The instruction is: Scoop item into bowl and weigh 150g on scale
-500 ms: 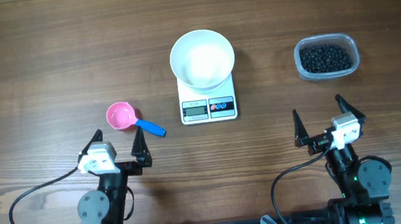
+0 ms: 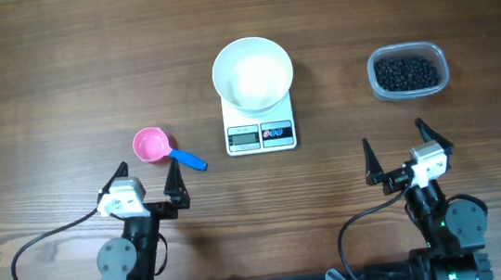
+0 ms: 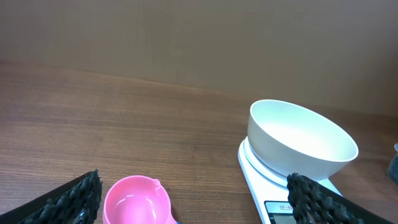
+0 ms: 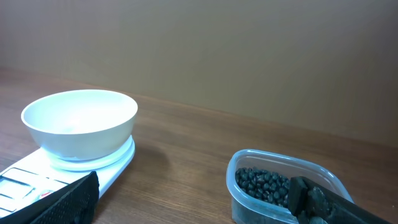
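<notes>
the item point(image 2: 406, 72), a heap of small round black pieces, lies in a clear plastic tub point(image 2: 442, 62) toward the far right of the wooden tabletop point(image 2: 39, 78). seen from overhead, it sits at about 12 to 1 o'clock from the right pincer point(image 2: 393, 133), apart from it and untouched. that pincer is released, its two dark fingers spread wide and grasping nothing; in its wrist view the tub shows between the fingers, off to the right. the white bowl point(image 2: 253, 73) rests on the far half of the white scale point(image 2: 260, 135), whose display and buttons face 6 o'clock. bowl and scale lie at about 10 o'clock from the right pincer and 2 o'clock from the left pincer point(image 2: 149, 167), well apart from both. the left pincer is also released, fingers wide and grasping nothing. a pink scoop point(image 2: 150, 145) with a blue handle lies at its 12 o'clock, just beyond the fingertips, handle pointing toward 4 o'clock.
</notes>
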{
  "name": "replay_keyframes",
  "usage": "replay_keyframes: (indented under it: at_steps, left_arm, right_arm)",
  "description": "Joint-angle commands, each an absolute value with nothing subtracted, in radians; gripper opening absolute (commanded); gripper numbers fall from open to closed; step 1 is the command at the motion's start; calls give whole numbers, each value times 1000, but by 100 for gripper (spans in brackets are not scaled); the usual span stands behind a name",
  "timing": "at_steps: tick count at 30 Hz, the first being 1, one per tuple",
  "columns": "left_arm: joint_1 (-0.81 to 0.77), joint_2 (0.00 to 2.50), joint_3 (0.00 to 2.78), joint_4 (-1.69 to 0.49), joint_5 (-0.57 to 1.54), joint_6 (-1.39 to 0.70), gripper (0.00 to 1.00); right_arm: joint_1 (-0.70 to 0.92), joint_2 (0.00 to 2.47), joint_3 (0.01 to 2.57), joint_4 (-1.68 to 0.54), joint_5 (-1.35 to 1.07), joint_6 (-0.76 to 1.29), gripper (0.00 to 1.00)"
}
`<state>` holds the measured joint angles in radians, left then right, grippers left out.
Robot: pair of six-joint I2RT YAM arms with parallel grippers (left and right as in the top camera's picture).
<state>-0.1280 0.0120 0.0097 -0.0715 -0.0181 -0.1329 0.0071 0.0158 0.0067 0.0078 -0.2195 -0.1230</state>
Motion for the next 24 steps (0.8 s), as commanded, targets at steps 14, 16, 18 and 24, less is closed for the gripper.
replay_keyframes:
  at_steps: [14, 16, 18, 24]
  left_arm:
    - [-120, 7, 6, -72, -23, -117, 100]
    - [-120, 7, 6, -72, -23, -117, 100]
    - [-120, 7, 6, -72, -23, -117, 100]
    - [-120, 7, 6, -72, -24, -117, 100]
  right_arm:
    - [12, 18, 6, 14, -206, -105, 100]
    - [12, 18, 6, 14, -206, -105, 100]
    - [12, 18, 6, 14, -206, -105, 100]
    - [12, 18, 6, 14, -206, -105, 100]
